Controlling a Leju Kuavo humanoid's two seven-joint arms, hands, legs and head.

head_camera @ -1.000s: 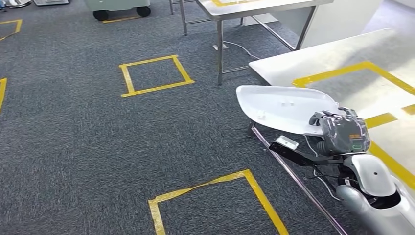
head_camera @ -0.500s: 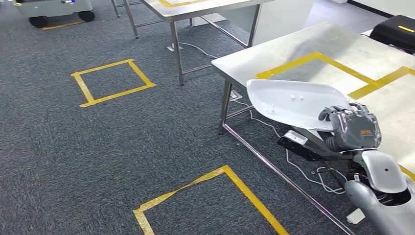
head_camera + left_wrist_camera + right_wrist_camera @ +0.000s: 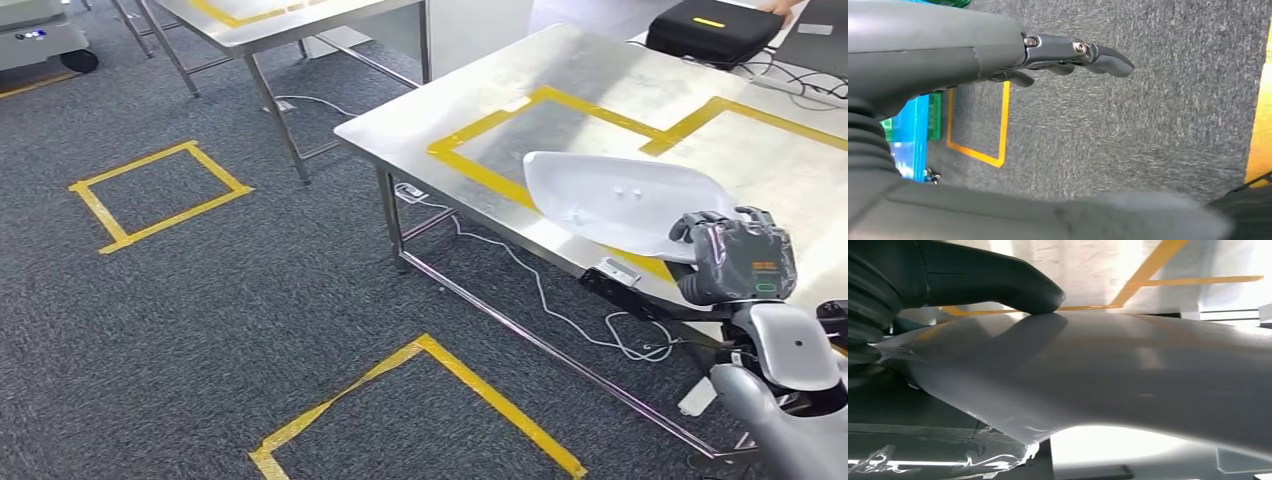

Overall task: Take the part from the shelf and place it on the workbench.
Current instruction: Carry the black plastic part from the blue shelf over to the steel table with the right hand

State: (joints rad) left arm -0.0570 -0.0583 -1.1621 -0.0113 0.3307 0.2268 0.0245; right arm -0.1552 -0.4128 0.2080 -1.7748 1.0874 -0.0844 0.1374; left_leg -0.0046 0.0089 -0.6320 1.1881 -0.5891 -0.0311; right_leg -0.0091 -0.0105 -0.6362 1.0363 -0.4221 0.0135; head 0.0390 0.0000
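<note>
The white part [image 3: 615, 200] is gripped at its near edge by the right robot hand [image 3: 738, 258] and is held above the near edge of the steel surface [image 3: 420, 120], over a yellow tape outline [image 3: 500, 120]. The left robot hand [image 3: 1013, 50] is seen above grey carpet [image 3: 250, 280], its fingers [image 3: 1108, 57] extended with nothing held.

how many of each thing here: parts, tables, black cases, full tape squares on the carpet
white part, held by the right hand: 1
steel tables: 2
black case: 1
full yellow tape squares on the carpet: 1
total: 5
</note>
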